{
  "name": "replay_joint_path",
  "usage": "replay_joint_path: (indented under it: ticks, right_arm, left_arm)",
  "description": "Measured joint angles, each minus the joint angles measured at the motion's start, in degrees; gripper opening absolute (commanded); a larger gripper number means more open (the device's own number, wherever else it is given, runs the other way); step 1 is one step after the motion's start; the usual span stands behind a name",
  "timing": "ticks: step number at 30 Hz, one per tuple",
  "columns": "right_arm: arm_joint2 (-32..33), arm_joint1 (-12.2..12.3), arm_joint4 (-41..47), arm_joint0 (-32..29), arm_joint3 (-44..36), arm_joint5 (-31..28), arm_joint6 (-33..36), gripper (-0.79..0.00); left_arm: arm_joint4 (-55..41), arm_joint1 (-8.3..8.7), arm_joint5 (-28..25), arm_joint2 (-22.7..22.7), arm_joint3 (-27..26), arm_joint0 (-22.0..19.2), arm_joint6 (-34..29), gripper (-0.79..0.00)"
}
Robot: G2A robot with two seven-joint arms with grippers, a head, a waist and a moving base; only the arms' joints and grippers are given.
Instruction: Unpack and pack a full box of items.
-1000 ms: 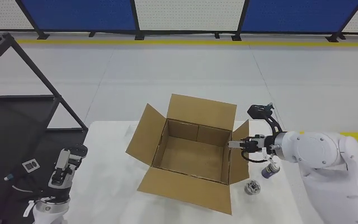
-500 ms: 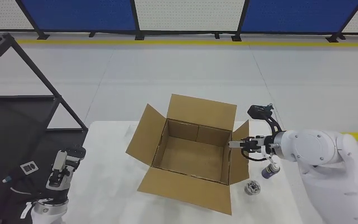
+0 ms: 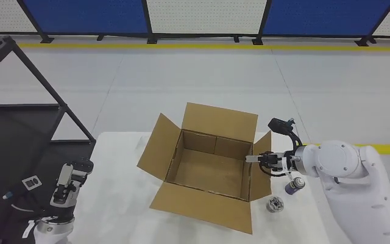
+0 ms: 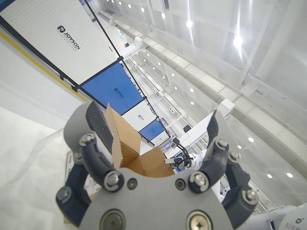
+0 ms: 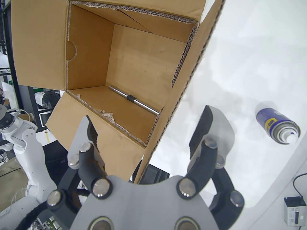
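Observation:
An open cardboard box [image 3: 219, 122] stands in the middle of the white table, flaps spread. Inside it, a metal rod [image 5: 134, 100] lies along the floor by one wall [image 5: 91, 56]. My right gripper [image 3: 251, 159] hovers open at the box's right side, and in the right wrist view this gripper [image 5: 146, 130] has the upright right flap [image 5: 203, 48] between its fingers without touching it. A blue spray can [image 3: 294, 186] [image 5: 278, 125] stands on the table beside that arm. My left gripper [image 4: 153, 125] is open and empty, held at the table's left edge [image 3: 66, 182] and pointing up toward the ceiling.
A small round metal part [image 3: 275, 204] lies on the table in front of the spray can. A black rack [image 3: 30, 134] stands off the table's left side. The white tablecloth [image 3: 122, 183] is bare between the left arm and the box.
My right gripper has slid a little leftward over the box's right flap. The left arm held almost still.

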Motion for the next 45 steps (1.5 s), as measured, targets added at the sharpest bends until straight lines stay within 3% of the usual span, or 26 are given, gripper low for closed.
replay_joint_path:
  ticks: [1,20,31,45]
  right_arm:
    - [0.1,0.1,0.0,-0.1,0.0,0.4,-0.1,-0.785]
    - [0.3,0.4,-1.0,-0.8,0.2,2.2,-1.8,-0.785]
    - [0.7,1.2,4.5,0.3,3.9,0.8,-0.2,-0.785]
    - [-3.9,5.1,15.1,4.9,12.3,-2.0,2.7,-0.785]
  left_arm:
    - [0.0,0.0,0.0,0.0,0.0,0.0,0.0,0.0]
    - [0.0,0.0,0.0,0.0,0.0,0.0,0.0,0.0]
    - [0.0,0.0,0.0,0.0,0.0,0.0,0.0,0.0]
    - [0.0,0.0,0.0,0.0,0.0,0.0,0.0,0.0]
